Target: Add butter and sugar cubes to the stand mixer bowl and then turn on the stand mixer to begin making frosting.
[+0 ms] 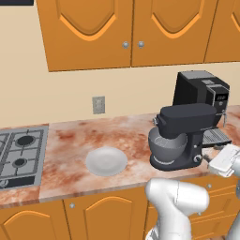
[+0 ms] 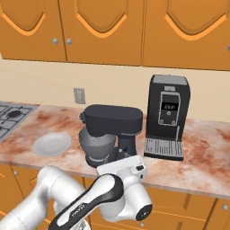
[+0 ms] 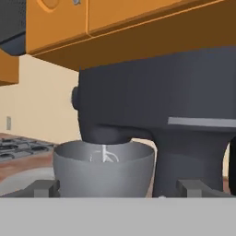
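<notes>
The dark grey stand mixer (image 1: 187, 126) (image 2: 114, 123) stands on the counter with its head down over the grey metal stand mixer bowl (image 1: 166, 147) (image 2: 96, 144) (image 3: 103, 168). A whisk shows inside the bowl. My gripper (image 1: 212, 159) (image 2: 117, 162) (image 3: 117, 186) hovers low at the counter's front edge, close to the mixer's base and pointing at it. It is open and holds nothing; both fingertips (image 3: 44, 188) stand wide apart. The butter and the sugar cubes are out of view.
A flat white plate (image 1: 106, 161) (image 2: 52, 144) lies left of the mixer. A boxy black coffee machine (image 1: 201, 96) (image 2: 167, 117) stands right behind it. A gas hob (image 1: 18, 152) sits at the far left. Wooden cabinets hang overhead.
</notes>
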Tool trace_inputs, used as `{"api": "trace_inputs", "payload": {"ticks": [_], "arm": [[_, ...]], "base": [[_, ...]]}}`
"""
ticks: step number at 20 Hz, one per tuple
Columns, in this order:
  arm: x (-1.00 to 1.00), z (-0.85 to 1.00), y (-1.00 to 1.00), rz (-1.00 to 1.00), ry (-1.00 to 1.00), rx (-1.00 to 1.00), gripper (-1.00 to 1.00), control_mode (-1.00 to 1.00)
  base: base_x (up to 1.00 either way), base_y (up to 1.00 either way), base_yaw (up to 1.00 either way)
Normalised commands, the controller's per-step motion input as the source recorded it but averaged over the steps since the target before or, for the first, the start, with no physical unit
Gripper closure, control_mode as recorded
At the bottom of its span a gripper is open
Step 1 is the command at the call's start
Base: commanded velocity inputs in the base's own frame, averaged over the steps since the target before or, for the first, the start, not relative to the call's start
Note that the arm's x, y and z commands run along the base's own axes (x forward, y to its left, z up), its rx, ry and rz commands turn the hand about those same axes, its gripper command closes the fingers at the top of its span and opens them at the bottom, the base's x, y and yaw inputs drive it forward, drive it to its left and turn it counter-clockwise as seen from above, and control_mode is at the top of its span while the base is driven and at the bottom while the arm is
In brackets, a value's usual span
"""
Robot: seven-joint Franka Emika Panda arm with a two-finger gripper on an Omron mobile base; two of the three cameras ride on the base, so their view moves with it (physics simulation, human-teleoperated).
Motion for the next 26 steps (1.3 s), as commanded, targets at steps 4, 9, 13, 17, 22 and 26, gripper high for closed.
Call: {"api": "trace_inputs", "payload": {"ticks": [4,9,13,17,22,26], "arm": [[0.23,-0.54,-0.23,0.00,0.00,0.08,-1.00,-1.00],[0.36,-0.08,-0.22,-0.02,0.01,0.01,-1.00,-1.00],[0.21,-0.02,-0.44,-0.03,0.05,0.00,-1.00,-1.00],[0.06,-0.20,-0.33,-0.02,0.06,-0.05,-1.00,-1.00],[0.17,-0.59,-0.12,-0.04,0.00,-0.10,-1.00,-1.00],[0.18,-0.51,-0.02,-0.04,0.00,-0.08,-1.00,-1.00]], "base": [[0.00,0.00,0.00],[0.00,0.00,0.00],[0.00,0.00,0.00],[0.00,0.00,0.00],[0.00,0.00,0.00],[0.00,0.00,0.00]]}}
